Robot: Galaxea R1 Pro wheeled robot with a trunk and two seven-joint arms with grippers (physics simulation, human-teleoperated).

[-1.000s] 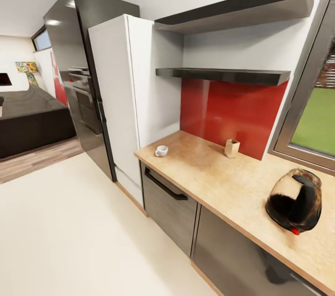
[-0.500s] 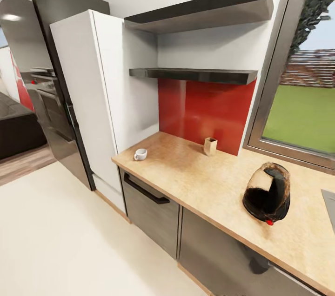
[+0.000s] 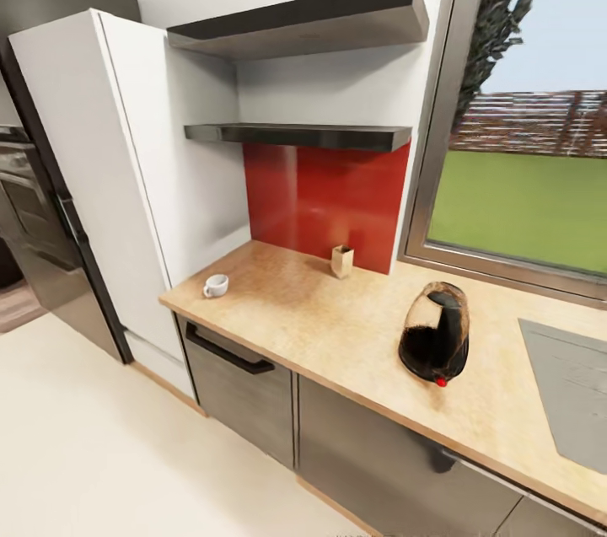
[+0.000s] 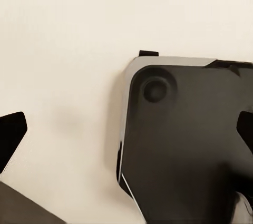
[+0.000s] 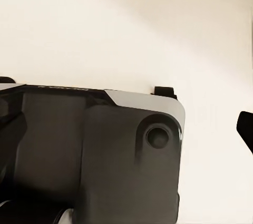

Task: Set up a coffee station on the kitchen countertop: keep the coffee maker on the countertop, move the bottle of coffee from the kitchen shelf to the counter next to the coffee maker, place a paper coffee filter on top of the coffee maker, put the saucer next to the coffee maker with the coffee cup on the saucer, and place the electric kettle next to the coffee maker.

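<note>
you have barely begun: the coffee cup (image 3: 216,285) sits alone near the countertop (image 3: 337,335) end, well apart from the dark electric kettle (image 3: 435,333), and both grippers are open.

Quick count of what's around: one countertop (image 3: 354,335), with three things sitting on it. That's one white cup (image 3: 216,285) near the left end, one small tan carton (image 3: 341,260) back by the red panel, and one dark rounded kettle (image 3: 435,333) further right. Two dark shelves (image 3: 295,132) on the wall above, one over the other. One window (image 3: 523,174), one tall white cabinet (image 3: 101,183), and one grey sink (image 3: 573,385) at the far right.
</note>
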